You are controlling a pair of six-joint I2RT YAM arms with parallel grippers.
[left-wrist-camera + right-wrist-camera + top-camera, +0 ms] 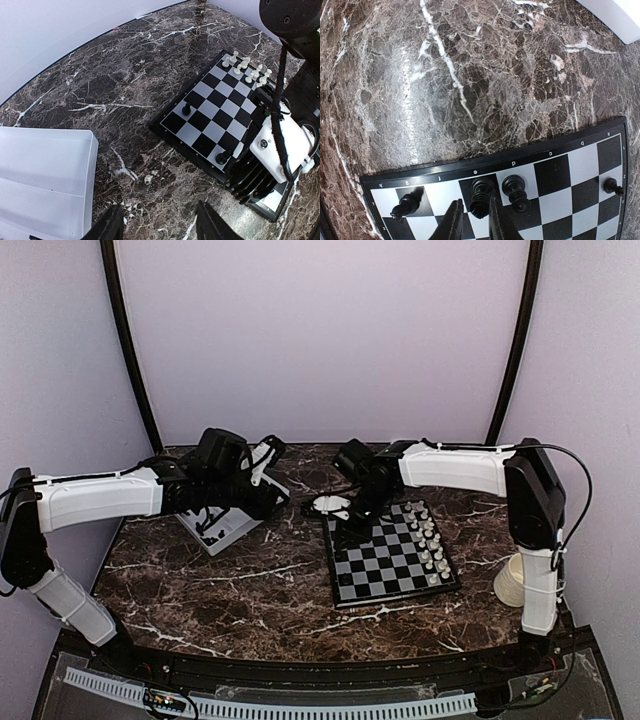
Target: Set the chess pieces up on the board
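the black piece [481, 187] stands on the edge row of the board [570, 145], between the close fingers of the right gripper [476, 202]. we cannot tell if they clamp it. we should keep it upright, centred on its square, and not touch the neighbour piece [516, 192].

A high gloss is seen on the dark brown marble-look bench [470, 60]: white veins are shown under a smooth, polished face, and glare is caught along it. The small square black and grey-white checked board [215, 120] is shown smooth with a soft sheen, its thin black rim glossy. The tiny black plastic chessmen [516, 190] are caught hard and shiny. The white rectangular plastic tray [45, 170] is seen matt and smooth. The smooth white plastic arm shells [455, 468] are noted, faintly glossy.
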